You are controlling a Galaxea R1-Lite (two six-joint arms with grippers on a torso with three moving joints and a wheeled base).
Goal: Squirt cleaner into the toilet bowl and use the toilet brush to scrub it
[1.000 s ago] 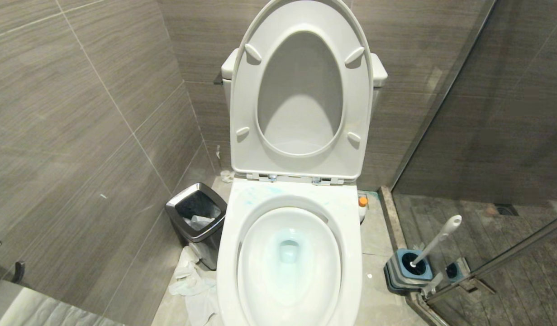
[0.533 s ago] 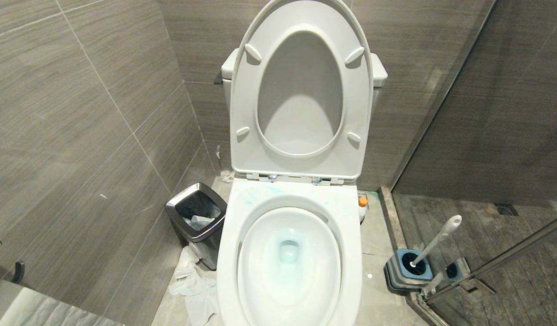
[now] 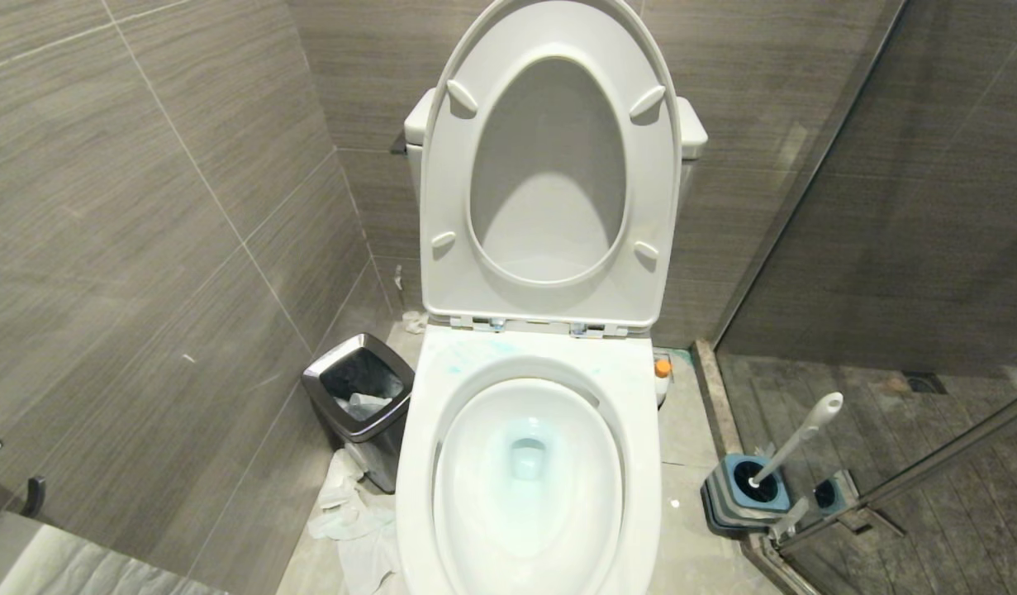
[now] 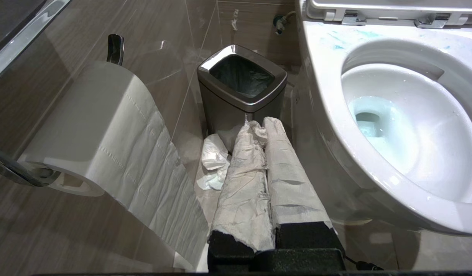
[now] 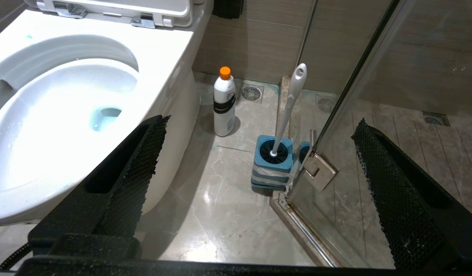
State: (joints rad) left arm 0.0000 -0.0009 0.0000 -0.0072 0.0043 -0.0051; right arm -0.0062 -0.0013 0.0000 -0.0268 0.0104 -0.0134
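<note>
Grey-tiled bathroom, tight corner, so everything's packed close. Nearest to the robot are its own two arms, both parked low on either side of the toilet. Left gripper (image 4: pixel 259 130) has its fingers pressed together, wrapped in white tissue, with nothing else in them. Right gripper (image 5: pixel 255 176) has its fingers spread wide and empty.

Next out, the toilet bowl (image 3: pixel 529 471) sits dead centre with seat and lid up. Water at the bottom is pale turquoise and there are blue smears on the back rim, so my guess is cleaner has already gone in, at least some. The toilet brush (image 5: pixel 291 99) leans in its blue-and-grey holder on the floor by the glass shower door, to the robot's right, so as it stands the scrubbing is still to do. The cleaner (image 5: pixel 224 103) stands upright on the floor just beside the toilet base, cap on. Over on the left there's a steel-rimmed bin (image 3: pixel 358 388) with crumpled paper on the floor by it.

Compared with a second ago: nothing has moved, same scene, arms idle.
</note>
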